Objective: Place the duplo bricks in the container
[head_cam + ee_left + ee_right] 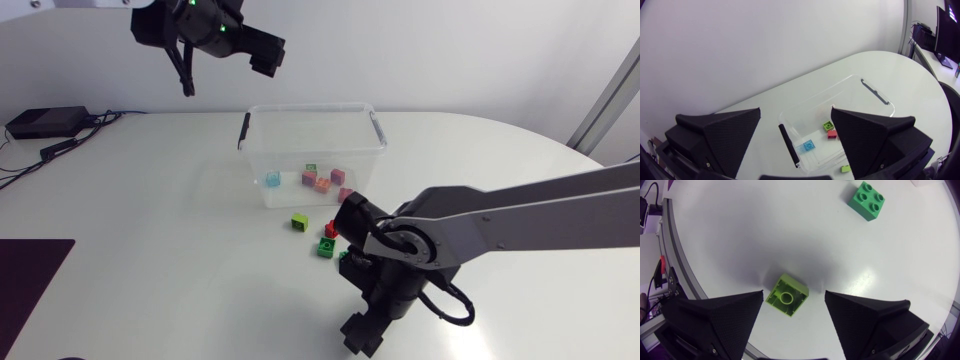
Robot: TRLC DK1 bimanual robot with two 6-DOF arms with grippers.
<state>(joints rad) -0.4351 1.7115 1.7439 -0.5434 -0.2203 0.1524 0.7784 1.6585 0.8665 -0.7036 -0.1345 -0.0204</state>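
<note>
An upside-down lime-green duplo brick lies on the table between the fingers of my right gripper. The gripper is open, with a gap on each side of the brick. A darker green brick lies ahead of it. From above, my right gripper shows below its arm. Beside it lie a green brick, a red brick and a lime brick. The clear container holds several bricks, among them a light blue one. My left gripper hangs open and empty high above the container.
Black devices and cables lie at the table's far left. A dark mat covers the near left corner. The container has black clip handles on both short ends.
</note>
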